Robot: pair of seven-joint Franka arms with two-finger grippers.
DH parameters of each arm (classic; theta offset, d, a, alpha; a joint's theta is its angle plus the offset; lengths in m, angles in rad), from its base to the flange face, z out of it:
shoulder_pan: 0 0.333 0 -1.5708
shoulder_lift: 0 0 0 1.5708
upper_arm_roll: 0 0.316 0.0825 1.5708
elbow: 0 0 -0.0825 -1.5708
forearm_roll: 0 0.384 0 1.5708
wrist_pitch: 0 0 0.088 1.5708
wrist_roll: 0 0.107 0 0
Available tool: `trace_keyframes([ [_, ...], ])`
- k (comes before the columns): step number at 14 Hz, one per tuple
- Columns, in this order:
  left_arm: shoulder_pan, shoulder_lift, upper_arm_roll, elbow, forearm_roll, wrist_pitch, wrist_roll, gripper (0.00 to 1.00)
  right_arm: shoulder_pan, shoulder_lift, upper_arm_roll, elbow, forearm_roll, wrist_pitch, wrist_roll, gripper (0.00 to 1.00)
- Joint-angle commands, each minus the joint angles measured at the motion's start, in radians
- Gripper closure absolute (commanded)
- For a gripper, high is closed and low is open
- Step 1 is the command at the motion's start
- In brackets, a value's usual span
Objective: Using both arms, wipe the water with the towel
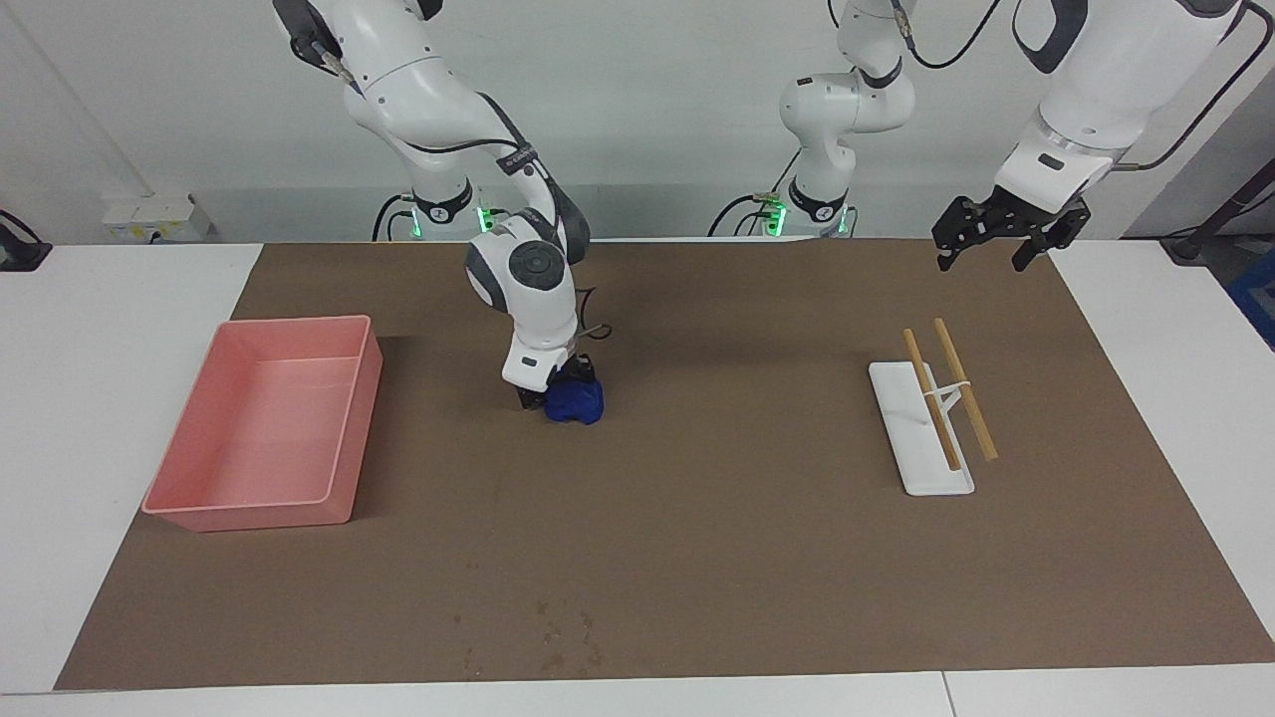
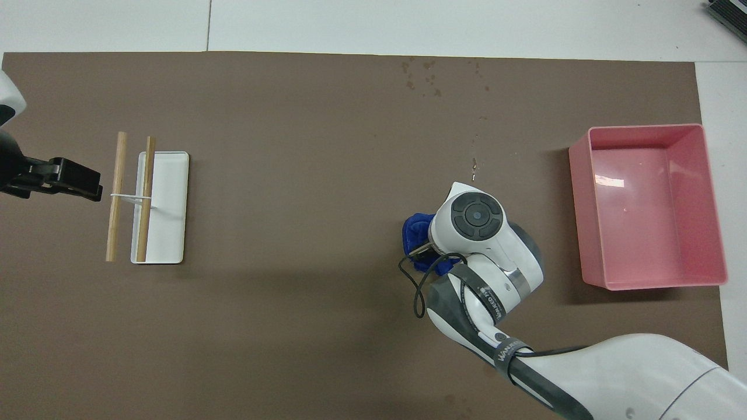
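Note:
The deep-blue towel (image 1: pixel 578 401) is a lumpy bundle on the brown mat (image 1: pixel 717 538), midway along the table. My right gripper (image 1: pixel 556 390) points down and is shut on the side of the bundle toward the pink tray. In the overhead view the right wrist covers that gripper, and only part of the towel (image 2: pixel 414 228) shows. Water drops (image 1: pixel 558 637) speckle the mat near the edge farthest from the robots, and they show as water drops (image 2: pixel 423 76) from overhead. My left gripper (image 1: pixel 988 242) hangs open in the air, holding nothing, at the left arm's end of the table, where that arm waits.
A pink tray (image 1: pixel 261 498) stands on the mat toward the right arm's end. A white flat stand (image 1: pixel 918 468) with two wooden sticks (image 1: pixel 964 388) lies toward the left arm's end, under and just past the left gripper (image 2: pixel 81 179).

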Motion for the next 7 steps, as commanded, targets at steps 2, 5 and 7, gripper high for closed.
trace_keyframes([
  [2, -0.008, -0.016, 0.008, -0.021, 0.017, 0.012, 0.004, 0.00, -0.011, -0.029, 0.010, -0.042, 0.017, -0.018, -0.011, 1.00],
  [5, -0.008, -0.016, 0.008, -0.021, 0.017, 0.012, 0.004, 0.00, -0.011, -0.052, 0.010, -0.045, 0.017, -0.039, -0.011, 1.00],
  [7, -0.008, -0.016, 0.008, -0.021, 0.017, 0.012, 0.004, 0.00, -0.010, -0.069, 0.010, -0.045, 0.017, -0.066, -0.011, 1.00],
])
